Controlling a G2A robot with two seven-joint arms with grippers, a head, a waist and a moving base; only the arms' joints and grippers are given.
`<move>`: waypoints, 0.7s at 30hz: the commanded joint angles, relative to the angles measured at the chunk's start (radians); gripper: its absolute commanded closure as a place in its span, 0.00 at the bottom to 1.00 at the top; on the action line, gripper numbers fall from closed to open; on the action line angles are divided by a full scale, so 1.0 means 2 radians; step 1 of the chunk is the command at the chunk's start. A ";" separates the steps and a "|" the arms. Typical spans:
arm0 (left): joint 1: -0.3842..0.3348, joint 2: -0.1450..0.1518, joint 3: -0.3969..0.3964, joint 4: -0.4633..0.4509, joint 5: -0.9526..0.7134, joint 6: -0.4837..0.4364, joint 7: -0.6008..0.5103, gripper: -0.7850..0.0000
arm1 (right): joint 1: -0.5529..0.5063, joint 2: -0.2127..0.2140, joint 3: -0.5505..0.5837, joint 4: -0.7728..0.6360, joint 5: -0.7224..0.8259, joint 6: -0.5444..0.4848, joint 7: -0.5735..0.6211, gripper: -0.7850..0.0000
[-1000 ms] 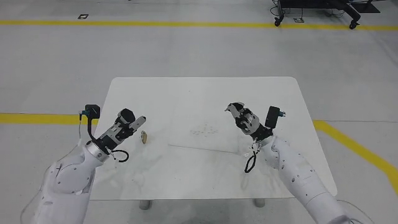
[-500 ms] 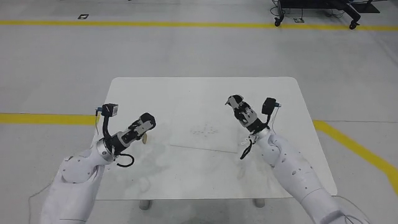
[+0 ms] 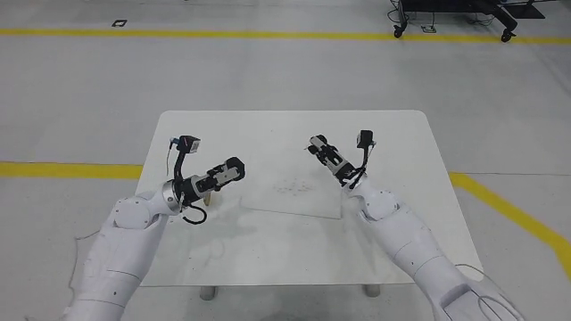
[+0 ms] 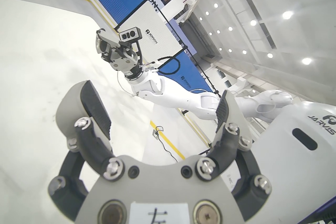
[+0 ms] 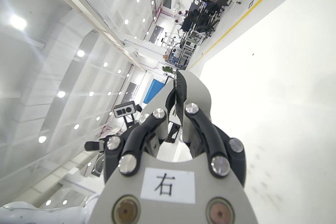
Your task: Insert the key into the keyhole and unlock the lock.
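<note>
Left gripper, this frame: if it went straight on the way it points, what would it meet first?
Probably the right gripper or the wrist behind it: the open left gripper aims at them across the table. Relative height is unclear, so it might pass by.

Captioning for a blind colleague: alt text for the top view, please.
Two robot arms hang over a white table, the left gripper and right gripper angled toward each other. A small brass object lies on the table by the left arm.
</note>
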 commanded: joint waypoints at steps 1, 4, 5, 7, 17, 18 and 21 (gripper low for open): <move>-0.002 -0.001 0.009 0.001 0.020 -0.008 0.012 0.00 | 0.001 -0.003 -0.003 -0.007 -0.001 0.000 0.004 1.00; -0.003 -0.003 0.018 0.001 0.032 -0.010 0.029 0.00 | -0.003 -0.006 -0.008 -0.024 -0.009 0.001 0.001 1.00; -0.002 -0.003 0.021 0.002 0.033 -0.008 0.033 0.03 | -0.003 -0.006 -0.008 -0.024 -0.009 0.001 0.001 1.00; -0.002 -0.004 0.024 0.003 0.031 -0.005 0.037 0.05 | -0.003 -0.006 -0.008 -0.024 -0.009 0.001 0.001 1.00; -0.003 -0.002 0.035 0.005 0.029 -0.019 0.032 0.07 | -0.012 -0.008 -0.019 -0.047 -0.032 0.029 0.001 1.00; -0.004 -0.002 0.035 0.006 0.031 -0.021 0.034 0.07 | -0.015 -0.010 -0.022 -0.056 -0.038 0.038 -0.003 1.00; -0.007 -0.002 0.038 0.009 0.041 -0.018 0.044 0.07 | -0.023 -0.013 -0.034 -0.084 -0.058 0.056 -0.009 1.00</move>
